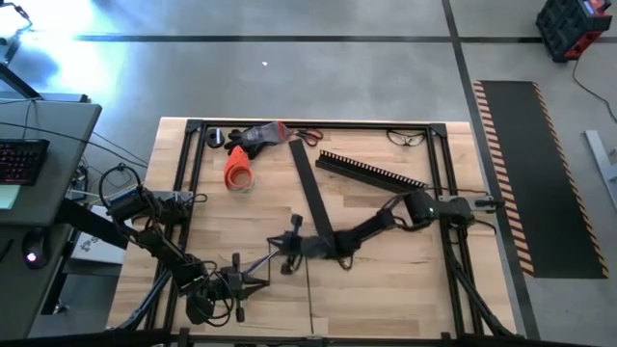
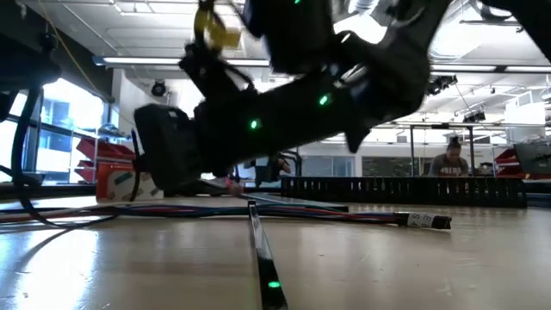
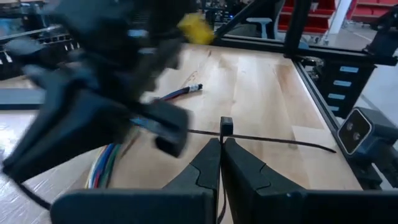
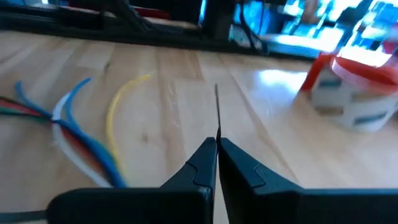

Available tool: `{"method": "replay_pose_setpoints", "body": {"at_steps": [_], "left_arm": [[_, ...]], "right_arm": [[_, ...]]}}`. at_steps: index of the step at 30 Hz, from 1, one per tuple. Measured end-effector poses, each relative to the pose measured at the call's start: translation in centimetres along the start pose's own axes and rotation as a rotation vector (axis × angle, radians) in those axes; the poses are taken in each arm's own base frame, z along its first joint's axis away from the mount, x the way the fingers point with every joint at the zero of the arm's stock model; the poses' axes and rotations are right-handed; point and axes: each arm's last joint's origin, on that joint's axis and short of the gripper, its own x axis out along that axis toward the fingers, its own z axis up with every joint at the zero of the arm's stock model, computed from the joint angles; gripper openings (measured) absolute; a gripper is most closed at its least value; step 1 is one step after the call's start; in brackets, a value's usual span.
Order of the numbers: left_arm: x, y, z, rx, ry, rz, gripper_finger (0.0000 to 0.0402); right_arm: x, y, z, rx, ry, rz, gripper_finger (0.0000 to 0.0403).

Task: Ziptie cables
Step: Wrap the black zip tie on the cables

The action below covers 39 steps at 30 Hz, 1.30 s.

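Note:
The cables (image 4: 68,124) lie on the wooden table as a bunch of coloured wires with splayed ends. They also show in the left wrist view (image 3: 102,169) and along the table in the low view (image 2: 344,213). A thin black ziptie (image 3: 273,140) with a square head stretches between my two grippers near the table's front middle. My left gripper (image 3: 221,144) is shut on it at front left (image 1: 239,280). My right gripper (image 4: 217,144) is shut on a thin black strip just right of that (image 1: 286,246). Whether the ziptie goes round the cables is hidden by the right gripper. My left gripper pinches the ziptie between its two fingertips just below the square head (image 3: 226,126), which stands clear above the tips. A thin strip runs crosswise at the head, its free tail (image 3: 323,148) reaching out over the table. My right gripper pinches a thin black strip (image 4: 217,124) between its fingertips. The strip runs on ahead of the fingers, along their line, above the wood beside the cables' splayed ends.
A long black slotted channel (image 1: 371,171) and a flat black strip (image 1: 313,198) lie at mid table. An orange and white container (image 1: 237,169), scissors (image 1: 307,135) and glasses (image 1: 405,138) sit at the far edge. A black frame (image 1: 193,154) borders the table.

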Motion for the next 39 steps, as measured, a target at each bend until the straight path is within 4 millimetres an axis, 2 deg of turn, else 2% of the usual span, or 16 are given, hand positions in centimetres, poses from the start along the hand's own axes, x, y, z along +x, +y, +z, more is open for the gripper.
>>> {"method": "replay_pose_setpoints", "body": {"at_steps": [7,12,17,23,32,39], "left_arm": [[0.3,0.2,0.1,-0.029,0.0,0.01,0.0],[0.4,0.2,0.1,-0.035,0.003,0.008,0.0],[0.4,0.2,0.1,-0.036,0.002,0.009,0.0],[0.2,0.2,0.1,-0.033,-0.024,0.042,0.0],[-1.3,-0.1,0.0,-0.022,-0.104,0.117,0.0],[-1.5,0.4,-0.8,-0.085,-0.09,0.13,0.0]], "right_arm": [[-2.4,4.0,0.5,-0.294,-0.018,-0.101,0.0],[-3.4,5.5,0.6,-0.412,-0.018,-0.142,0.0],[-3.1,5.9,1.8,-0.41,-0.035,-0.139,0.0],[-2.3,6.3,3.5,-0.506,0.004,-0.129,0.0],[-2.1,6.4,3.7,-0.525,0.024,-0.111,0.0],[-2.3,6.7,4.1,-0.534,-0.008,-0.118,0.0]]}}
